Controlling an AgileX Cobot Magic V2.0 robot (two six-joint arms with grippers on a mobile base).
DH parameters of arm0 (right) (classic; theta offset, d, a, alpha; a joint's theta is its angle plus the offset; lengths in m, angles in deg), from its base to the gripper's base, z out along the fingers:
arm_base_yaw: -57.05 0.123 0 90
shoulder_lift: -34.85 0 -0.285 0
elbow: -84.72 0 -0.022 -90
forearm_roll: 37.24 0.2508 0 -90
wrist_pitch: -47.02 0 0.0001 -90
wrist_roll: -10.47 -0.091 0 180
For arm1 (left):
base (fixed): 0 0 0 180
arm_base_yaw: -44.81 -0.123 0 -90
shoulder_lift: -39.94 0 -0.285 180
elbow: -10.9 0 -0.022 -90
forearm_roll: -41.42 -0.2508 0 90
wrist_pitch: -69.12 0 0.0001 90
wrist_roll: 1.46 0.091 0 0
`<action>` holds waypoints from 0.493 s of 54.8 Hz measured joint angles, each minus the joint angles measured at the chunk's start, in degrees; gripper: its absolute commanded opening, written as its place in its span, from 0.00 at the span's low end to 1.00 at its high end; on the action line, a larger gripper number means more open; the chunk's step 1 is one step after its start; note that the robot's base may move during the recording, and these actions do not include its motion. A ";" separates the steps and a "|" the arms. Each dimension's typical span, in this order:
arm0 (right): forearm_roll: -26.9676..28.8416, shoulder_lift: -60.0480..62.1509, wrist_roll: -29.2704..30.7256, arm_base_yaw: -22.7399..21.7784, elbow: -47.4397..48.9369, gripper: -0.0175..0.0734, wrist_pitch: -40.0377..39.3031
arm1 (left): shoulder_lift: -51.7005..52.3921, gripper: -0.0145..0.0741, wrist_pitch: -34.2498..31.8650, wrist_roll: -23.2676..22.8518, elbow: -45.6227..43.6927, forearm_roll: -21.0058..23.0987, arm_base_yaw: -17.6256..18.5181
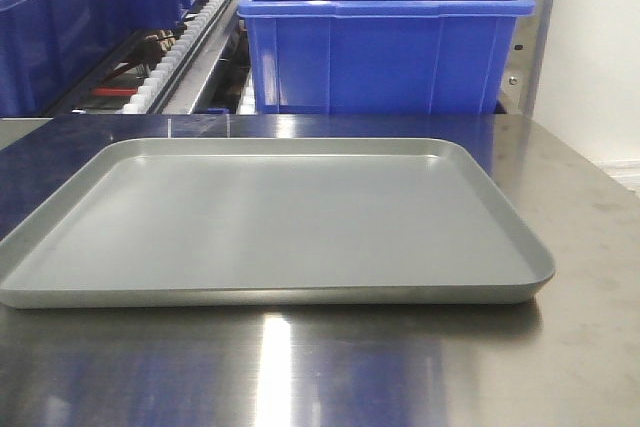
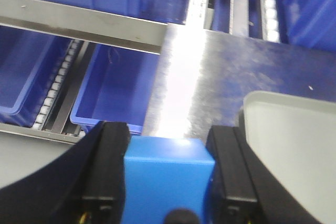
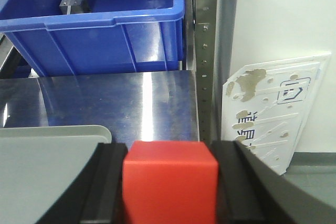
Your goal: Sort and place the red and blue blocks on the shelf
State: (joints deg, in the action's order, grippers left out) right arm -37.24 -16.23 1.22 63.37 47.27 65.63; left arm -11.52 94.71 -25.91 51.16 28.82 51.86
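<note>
Gripping matte blue cube, bright red cube

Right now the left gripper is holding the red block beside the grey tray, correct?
No. The left wrist view shows the left gripper holding the blue block, beside the grey tray as you say. The red block is in the right gripper.

Blue block is plain matte mid-blue and red block is plain bright red; left tool and right tool are both black. Tray is uniform flat grey; bin is saturated blue, unpatterned. Desk is brushed silver with blue reflections and a white glare streak; shelf rail is silver, roller track white.
</note>
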 measured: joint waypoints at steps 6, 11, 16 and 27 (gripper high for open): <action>0.00 0.00 0.00 0.00 0.00 0.26 0.00 | -1.36 0.25 0.00 0.47 0.00 0.00 1.25; 0.00 0.00 0.00 0.00 0.00 0.26 0.00 | -2.13 0.25 0.00 0.47 0.00 0.00 1.83; 0.00 0.00 0.00 0.00 0.00 0.26 0.00 | -2.17 0.25 0.00 0.50 0.00 0.00 1.96; 0.00 0.00 0.00 0.00 0.00 0.26 0.00 | -2.17 0.25 0.30 0.50 0.00 -0.36 1.96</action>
State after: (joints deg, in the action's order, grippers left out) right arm -37.24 -16.23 1.22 63.37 47.27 65.63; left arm -13.69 95.02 -25.41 51.16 28.45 53.82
